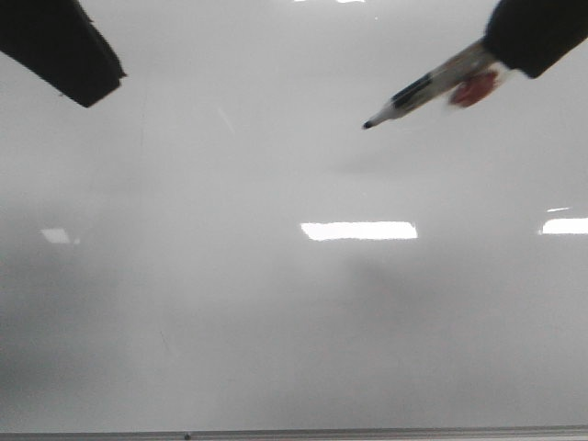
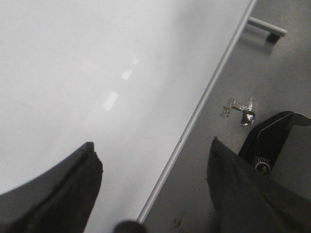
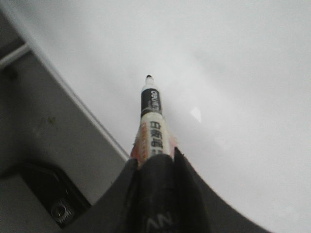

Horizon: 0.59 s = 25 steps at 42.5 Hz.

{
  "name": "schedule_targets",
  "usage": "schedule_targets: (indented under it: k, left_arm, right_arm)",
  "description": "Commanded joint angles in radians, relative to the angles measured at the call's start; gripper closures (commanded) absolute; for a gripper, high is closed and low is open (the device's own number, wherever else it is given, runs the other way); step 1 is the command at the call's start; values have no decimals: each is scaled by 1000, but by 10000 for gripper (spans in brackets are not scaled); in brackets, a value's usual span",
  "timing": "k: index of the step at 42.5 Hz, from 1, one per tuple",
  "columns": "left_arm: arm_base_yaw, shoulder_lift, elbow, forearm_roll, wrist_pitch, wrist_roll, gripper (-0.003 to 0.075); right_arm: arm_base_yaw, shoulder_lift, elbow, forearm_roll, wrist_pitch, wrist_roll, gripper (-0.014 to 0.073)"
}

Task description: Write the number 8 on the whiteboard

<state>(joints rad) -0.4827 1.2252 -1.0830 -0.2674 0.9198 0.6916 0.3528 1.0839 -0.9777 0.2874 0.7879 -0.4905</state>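
Whiteboard [image 1: 276,303]: fills our front view, glossy; we see no figure written on it.
Marker [image 1: 418,94]: uncapped, tip angled toward the board (contact unclear).
Right gripper [image 3: 154,165]: fingers clenched on the marker.
Left gripper [image 2: 150,170]: fingers spread apart, grasping nothing.

The whiteboard [image 1: 294,331] is lying broad and bare through the front view's middle and toward six o'clock, leaving open passage there. At two o'clock the right gripper [image 1: 501,69] is closing on a marker [image 1: 418,96] that is jutting toward the centre. At ten o'clock the left gripper [image 1: 69,55], fingers [image 2: 73,194] spread, is occupying that corner.
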Motion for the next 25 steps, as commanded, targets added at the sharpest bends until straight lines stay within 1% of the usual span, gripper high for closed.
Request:
schedule_targets:
  k: [1,4,11,25]
  left_arm:
    - [31,-65,17,-24,-58,-27,260]
    - [35,-71,36,-24,-66,-27,260]
    - [35,-66,40,-36,-87,-27,260]
    - [35,-66,40,-43,-99,-27,260]
  right_arm:
    - [-56,-75,44,0,-130,185,661]
    - [-57,-82,74,12,-153,184,661]
    - [-57,-60,77,12,-187,173,661]
    - [-57,13,77,14,-356,173,661]
